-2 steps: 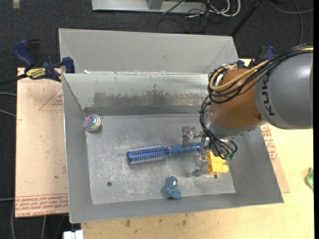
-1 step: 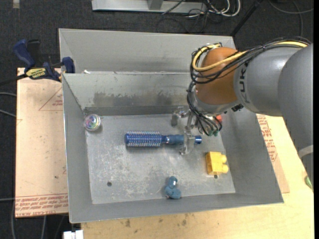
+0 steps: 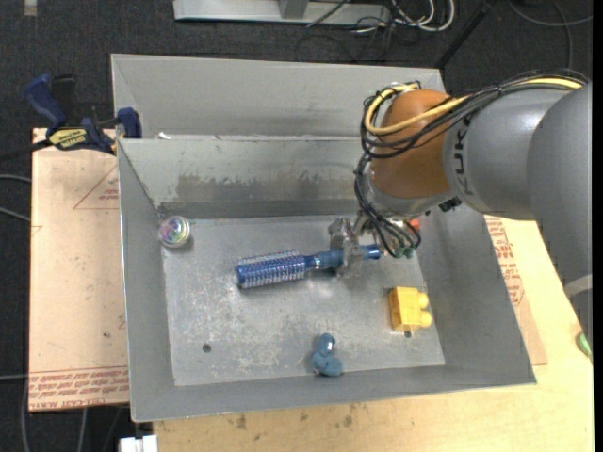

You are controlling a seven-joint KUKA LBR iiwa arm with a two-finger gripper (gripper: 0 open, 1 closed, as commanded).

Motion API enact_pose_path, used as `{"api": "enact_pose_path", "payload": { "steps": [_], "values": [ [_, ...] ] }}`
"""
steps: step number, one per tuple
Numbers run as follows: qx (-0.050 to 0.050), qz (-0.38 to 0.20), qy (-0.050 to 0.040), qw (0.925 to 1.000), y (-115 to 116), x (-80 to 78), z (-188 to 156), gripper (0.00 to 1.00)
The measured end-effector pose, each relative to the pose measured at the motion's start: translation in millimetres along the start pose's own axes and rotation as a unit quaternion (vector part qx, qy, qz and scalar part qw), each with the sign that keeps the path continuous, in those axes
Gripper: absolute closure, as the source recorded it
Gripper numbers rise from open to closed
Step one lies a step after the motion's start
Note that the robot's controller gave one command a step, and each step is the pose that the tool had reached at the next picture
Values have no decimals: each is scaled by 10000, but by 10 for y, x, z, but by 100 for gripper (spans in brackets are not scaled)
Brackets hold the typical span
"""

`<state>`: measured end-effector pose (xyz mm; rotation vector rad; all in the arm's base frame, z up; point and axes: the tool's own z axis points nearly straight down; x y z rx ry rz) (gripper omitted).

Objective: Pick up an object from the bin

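- You are looking at the fingers coming down onto the handle end of a blue brush. They are standing on either side of the handle and appear to be clenching it, with blue showing on both sides of them.
- The brush is lying near the middle of the bin floor. Its handle is sitting at the fingers, and its bristled head is stretching away from them, opposite the arm.
- Its long axis is running across the bin, roughly in line with the back wall and tilting slightly. The head is pointing away from the fingers and the handle is pointing back under the wrist.
- Taking it by the narrow handle is probably giving the fingers a firmer hold than the wide bristles would. You are likely risking the heavy head drooping on the lift.
- A yellow block is lying near the fingers on the arm's side, apart from the brush.
- A small blue lump is sitting farther off by the front wall.
- A shiny ball is resting farthest away, past the brush head in the far corner.
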<state>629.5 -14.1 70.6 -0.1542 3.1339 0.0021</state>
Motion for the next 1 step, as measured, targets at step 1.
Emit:
{"api": "enact_pose_path", "payload": {
  "steps": [1],
  "values": [
    [5,94,-37,9999,37,42,-1604,100]
  ]
}}
